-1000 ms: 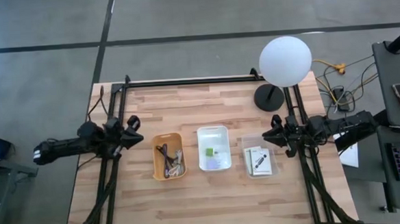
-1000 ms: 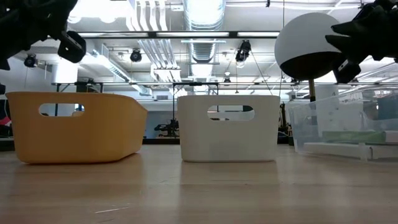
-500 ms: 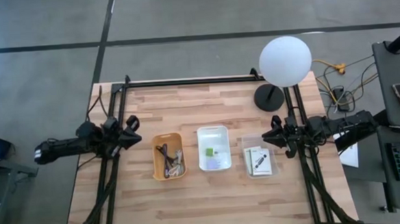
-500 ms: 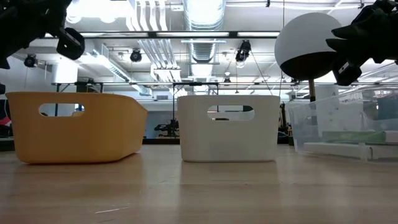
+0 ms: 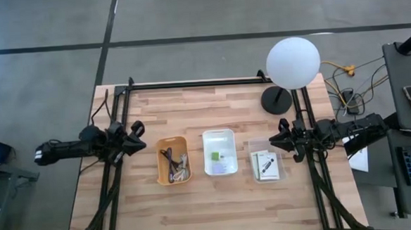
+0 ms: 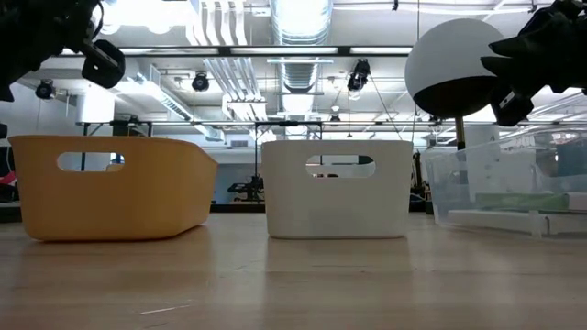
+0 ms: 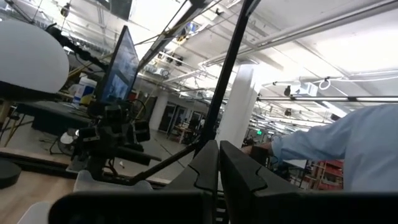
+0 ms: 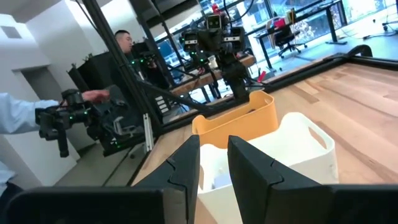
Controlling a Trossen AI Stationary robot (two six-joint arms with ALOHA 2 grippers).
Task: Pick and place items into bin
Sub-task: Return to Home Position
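Three bins stand in a row mid-table. The yellow bin [image 5: 173, 160] holds dark and grey cables [image 5: 171, 166]. The white bin [image 5: 219, 138] holds a tiny green block [image 5: 214, 156] and a pale purple strap [image 5: 224, 167]. The clear bin [image 5: 266, 174] holds white cards with a dark print [image 5: 265, 164]. My left gripper [image 5: 140, 138] hovers shut above the table, left of the yellow bin. My right gripper [image 5: 273, 141] hovers just right of the clear bin, with its fingers a little apart [image 8: 214, 158].
A white globe lamp [image 5: 292, 62] stands on its dark base [image 5: 276, 99] at the far right of the table. Dark frame rails [image 5: 190, 83] run along the far edge and down both sides. A person in a light blue sleeve [image 7: 336, 146] stands beyond the table.
My right gripper has sunk a little in the low view. My left gripper has also shifted a little.
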